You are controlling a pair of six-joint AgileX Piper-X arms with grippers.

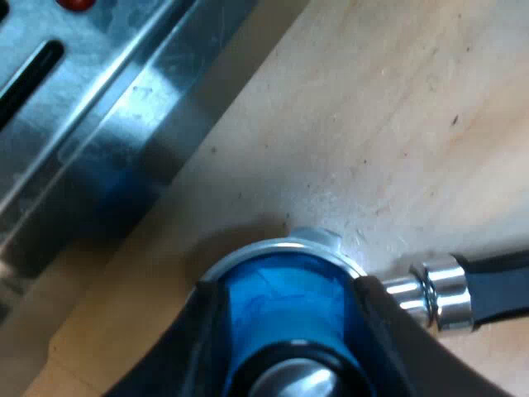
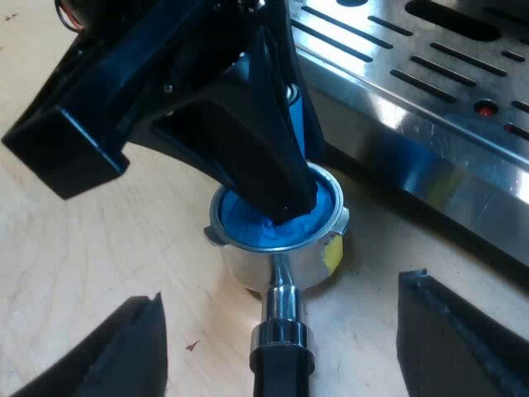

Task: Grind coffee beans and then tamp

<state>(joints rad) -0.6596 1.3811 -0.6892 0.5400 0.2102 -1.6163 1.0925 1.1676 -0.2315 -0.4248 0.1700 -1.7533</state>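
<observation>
The blue tamper [image 1: 281,298] stands in the basket of the metal holder [image 1: 285,246], which rests on the wooden table. My left gripper [image 1: 285,331] is shut on the tamper, one black finger on each side. The holder's dark handle [image 1: 496,285] sticks out sideways from the basket. In the right wrist view the left gripper [image 2: 285,198] comes down onto the tamper [image 2: 248,227] inside the holder [image 2: 289,260]. My right gripper [image 2: 283,289] is open, its fingers [image 2: 124,347] spread wide on both sides of the handle [image 2: 281,368] and not touching it.
The espresso machine's slotted steel drip tray [image 2: 413,91] stands close beside the holder, its edge [image 1: 107,124] a short way from the basket. A yellow tag [image 2: 333,252] sits on the basket's wall. Bare wooden table [image 1: 397,107] lies on the other side.
</observation>
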